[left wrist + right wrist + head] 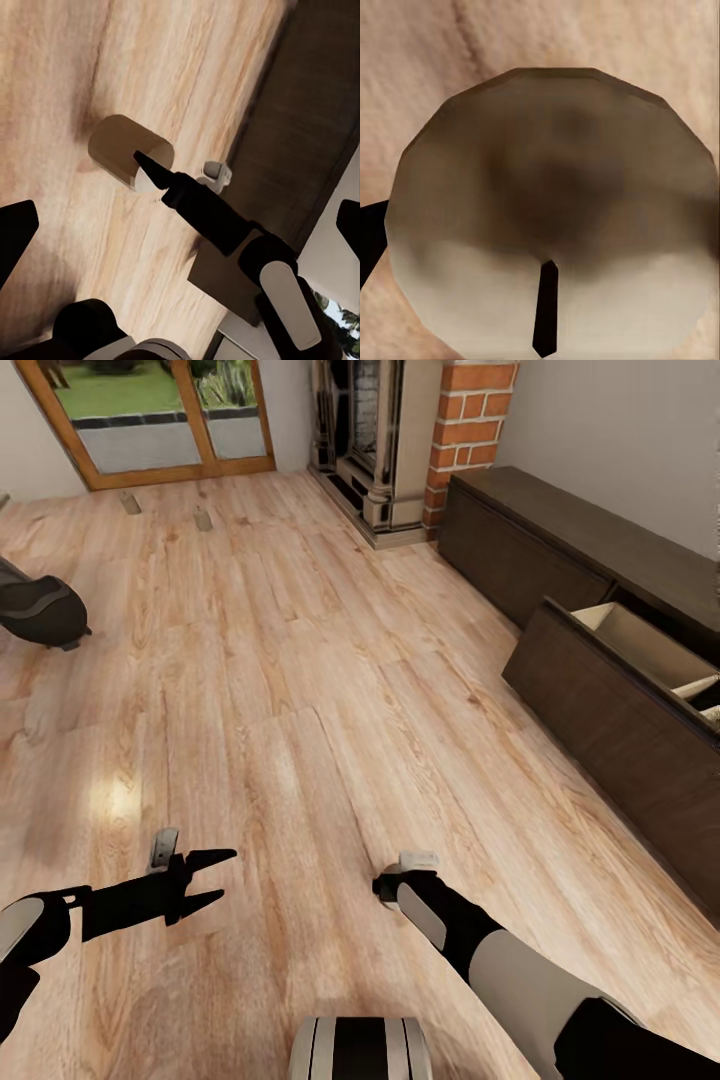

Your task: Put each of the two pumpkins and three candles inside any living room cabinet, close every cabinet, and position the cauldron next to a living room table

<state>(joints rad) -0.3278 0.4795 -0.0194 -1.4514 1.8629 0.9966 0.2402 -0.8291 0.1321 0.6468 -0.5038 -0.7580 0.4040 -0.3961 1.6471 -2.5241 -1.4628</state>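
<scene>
One candle [547, 187] is seen end-on in the right wrist view, wick toward the camera, very close. In the left wrist view this tan candle [124, 146] is held up off the wood floor in my right gripper [385, 885], with a fingertip at its end face; the gripper is closed around it. My left gripper [228, 873] hovers open and empty over the floor. Two more candles [130, 503] [203, 518] stand far off near the glass door. The long dark cabinet [560, 550] runs along the right wall with one drawer [620, 660] pulled open. A black rounded pot, seemingly the cauldron [40, 610], sits at the left edge. The pumpkins are out of view.
A fireplace [380, 440] with a brick column [465, 420] stands at the back beside the cabinet. A wood-framed glass door [150, 410] is at the back left. The open drawer juts out into the floor on the right.
</scene>
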